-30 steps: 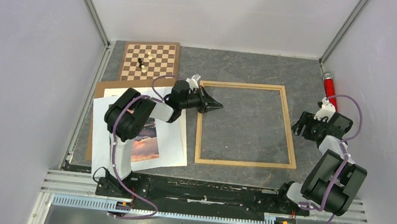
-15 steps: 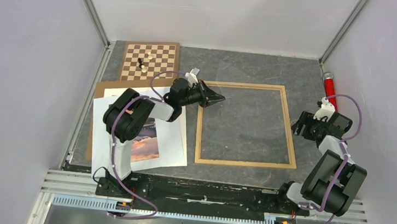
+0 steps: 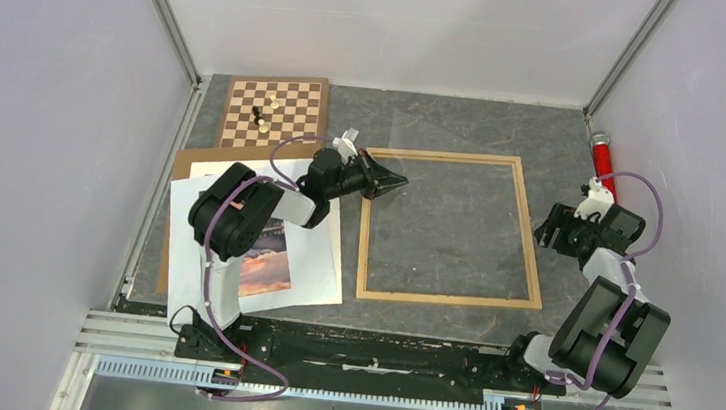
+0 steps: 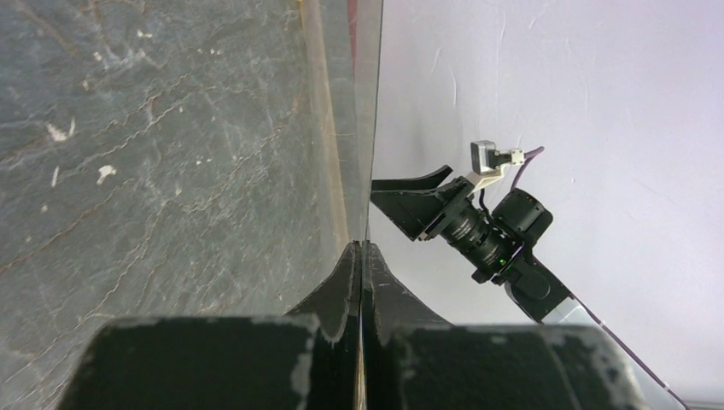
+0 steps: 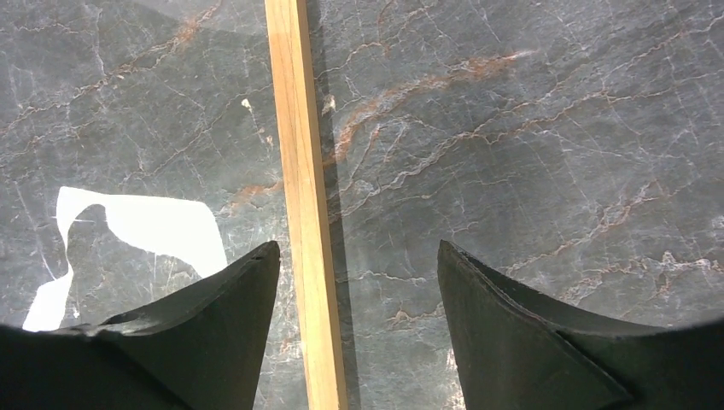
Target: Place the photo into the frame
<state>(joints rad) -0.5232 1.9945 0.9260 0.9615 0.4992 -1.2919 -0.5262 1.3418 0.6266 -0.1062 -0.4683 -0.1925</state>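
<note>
While my left gripper [image 3: 396,180] is pinched shut on the edge of a thin clear sheet [image 4: 360,128], the photo [image 3: 268,264] lies off to the left on the white paper [image 3: 319,251]. It is partly hidden under my left arm, and it is not in the frame [image 3: 445,298] yet. The frame lies flat on the grey table [image 3: 566,144].

I think I hold the clear sheet by its edge so I can tip it up like a lid — that would make room to put the photo under it. The sheet is very hard to see from above. My wrist camera shows it standing on edge, right between my fingers [image 4: 337,290].

My right gripper [image 5: 359,248] hangs over the right side of the frame with its fingers apart. The wood strip shows between them, and they hold nothing. I guess it is there so it can press the frame down if the frame starts to slide.

A brown board [image 3: 182,163] peeks out from under the paper, and a chessboard [image 3: 288,107] sits behind it — both are out of the way.
</note>
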